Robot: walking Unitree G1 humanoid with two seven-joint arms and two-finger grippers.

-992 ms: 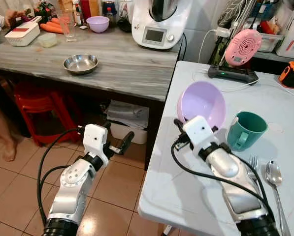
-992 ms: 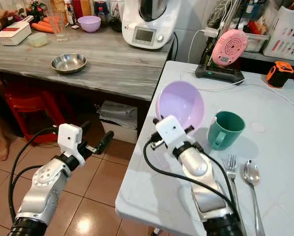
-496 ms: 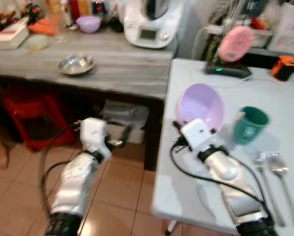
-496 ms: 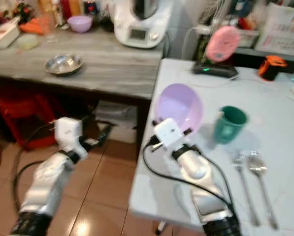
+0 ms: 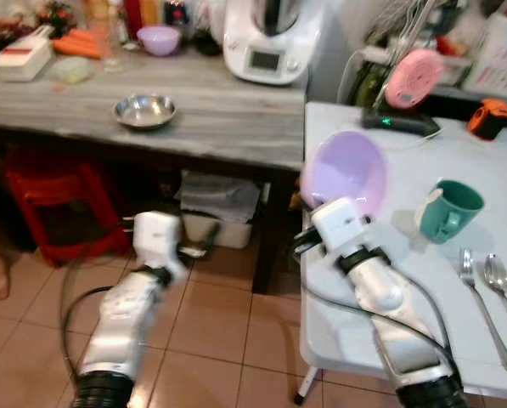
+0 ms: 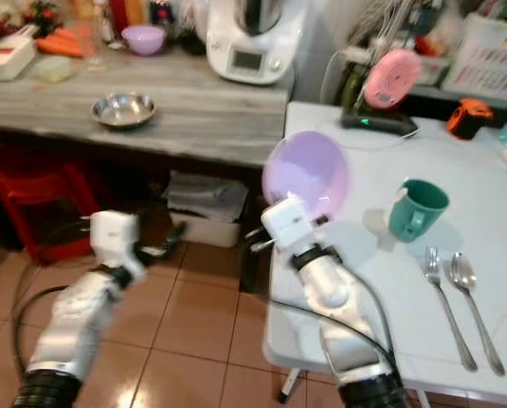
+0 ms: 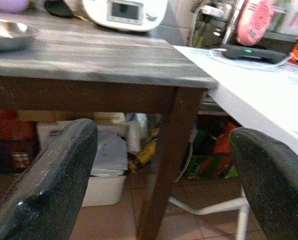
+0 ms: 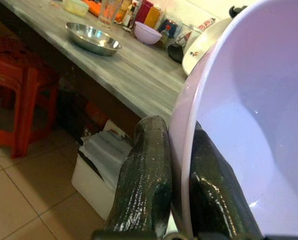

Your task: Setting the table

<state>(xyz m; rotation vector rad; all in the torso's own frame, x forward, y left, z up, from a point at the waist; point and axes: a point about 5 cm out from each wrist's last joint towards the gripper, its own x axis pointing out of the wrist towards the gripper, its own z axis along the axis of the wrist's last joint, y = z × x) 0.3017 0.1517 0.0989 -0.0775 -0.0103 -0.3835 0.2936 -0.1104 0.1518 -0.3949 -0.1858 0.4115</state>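
The lilac bowl (image 5: pixel 345 172) is tilting on edge above the white table (image 5: pixel 423 280), left of the green mug (image 5: pixel 447 210). The right gripper (image 8: pixel 174 165) is pinching its rim between both fingers. The left gripper (image 7: pixel 163 165) is hanging spread wide, off the table's left edge.

The lilac bowl (image 5: pixel 345 174) looks like smooth, slightly glossy plastic. The fork (image 5: pixel 486 299) and spoon (image 5: pixel 503 289) are shiny metal. The white tabletop (image 5: pixel 457 204) is matt; the fingers (image 8: pixel 146 172) are glossy black.
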